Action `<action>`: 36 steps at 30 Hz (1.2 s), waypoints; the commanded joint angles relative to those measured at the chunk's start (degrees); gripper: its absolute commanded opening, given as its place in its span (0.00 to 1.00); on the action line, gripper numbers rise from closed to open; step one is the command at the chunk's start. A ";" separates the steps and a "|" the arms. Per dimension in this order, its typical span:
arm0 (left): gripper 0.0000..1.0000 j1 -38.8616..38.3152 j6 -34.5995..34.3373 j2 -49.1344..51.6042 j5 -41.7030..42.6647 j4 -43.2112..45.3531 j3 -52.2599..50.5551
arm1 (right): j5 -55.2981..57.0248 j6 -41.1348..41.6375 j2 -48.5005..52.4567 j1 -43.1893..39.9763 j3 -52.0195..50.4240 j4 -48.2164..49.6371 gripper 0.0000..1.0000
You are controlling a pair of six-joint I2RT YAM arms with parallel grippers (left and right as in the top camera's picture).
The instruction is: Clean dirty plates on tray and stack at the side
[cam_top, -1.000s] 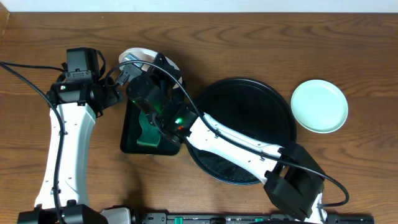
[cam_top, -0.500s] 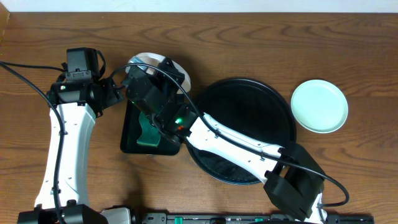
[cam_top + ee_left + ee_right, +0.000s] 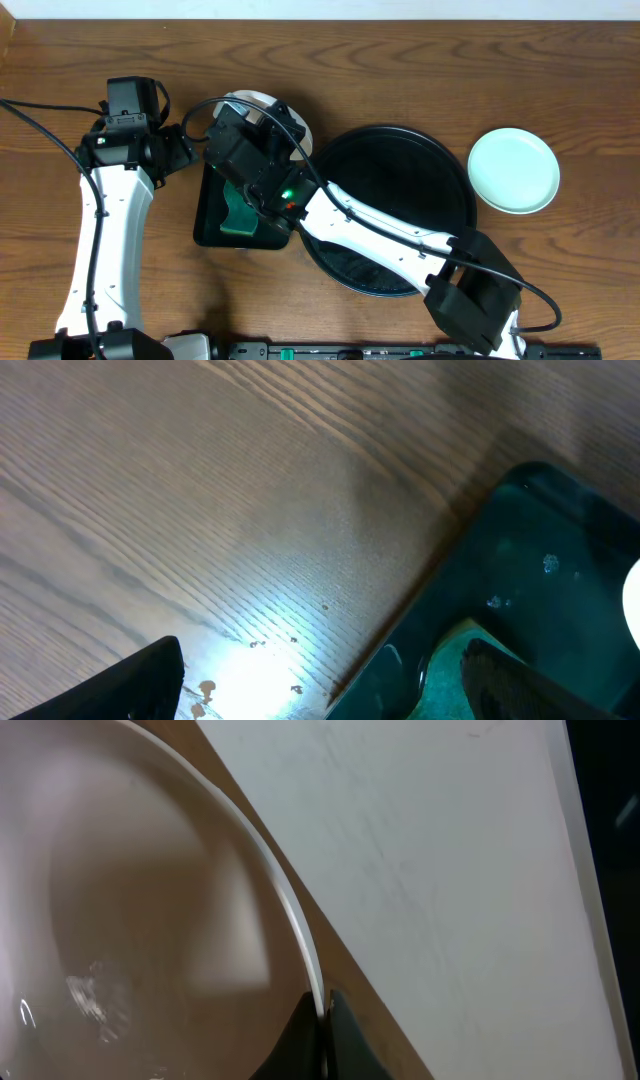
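On plate [image 3: 130,880] rim, apparently, right jaws

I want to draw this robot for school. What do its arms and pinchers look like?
Both the left arm and right arm have smooth white shells with chunky black joints. Thin black cables loop off them. A tiny green light glows on the right arm's black wrist. The left gripper and right gripper each have two black fingers.
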 commanded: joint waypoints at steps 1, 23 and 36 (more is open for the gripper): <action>0.89 0.24 0.31 0.11 -0.70 -0.13 0.26 | 1.42 2.05 -0.07 -0.22 1.03 -0.33 0.01; 0.89 0.24 0.33 0.11 -0.70 -0.13 0.26 | -0.98 6.99 -0.07 -1.44 1.03 -7.63 0.01; 0.89 0.24 0.33 0.11 -0.70 -0.13 0.26 | -0.96 11.26 -0.07 -1.60 1.03 -10.08 0.01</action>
